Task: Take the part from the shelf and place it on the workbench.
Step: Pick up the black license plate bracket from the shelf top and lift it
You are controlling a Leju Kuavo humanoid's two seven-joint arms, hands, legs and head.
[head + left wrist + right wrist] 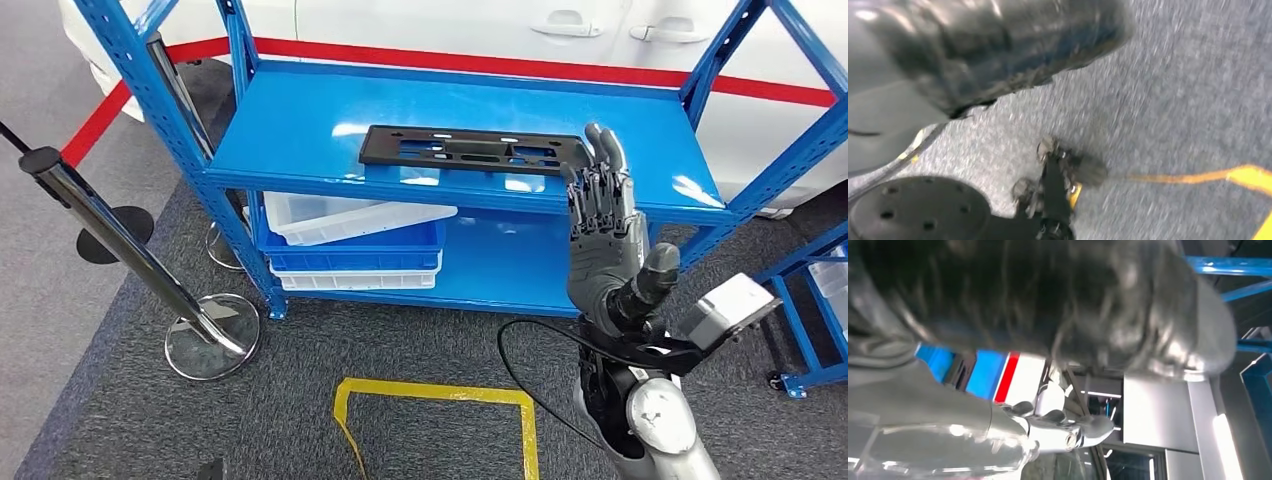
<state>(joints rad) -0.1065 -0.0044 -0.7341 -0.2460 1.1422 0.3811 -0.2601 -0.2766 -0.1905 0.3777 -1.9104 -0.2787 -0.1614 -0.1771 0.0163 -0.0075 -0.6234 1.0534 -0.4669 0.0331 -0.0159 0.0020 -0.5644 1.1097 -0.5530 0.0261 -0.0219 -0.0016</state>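
Observation:
A flat black part (470, 150) with several cut-outs lies on the top level of the blue shelf (300, 130), near its front edge. My right hand (603, 240) is raised in front of the shelf with its fingers stretched upward and apart, holding nothing. Its fingertips (600, 140) overlap the part's right end, and I cannot tell whether they touch it. In the right wrist view that hand (1048, 295) is a dark blur. The left wrist view looks down at grey carpet, with my left hand (988, 45) blurred at the edge and its fingers hidden.
White and blue bins (350, 235) sit on the shelf's lower level. A chrome stanchion (110, 230) with a round base (212, 335) stands at the left. A yellow floor marking (440, 395) lies in front of me. A white car (450, 25) is behind the shelf, and another blue rack (815, 300) stands at the right.

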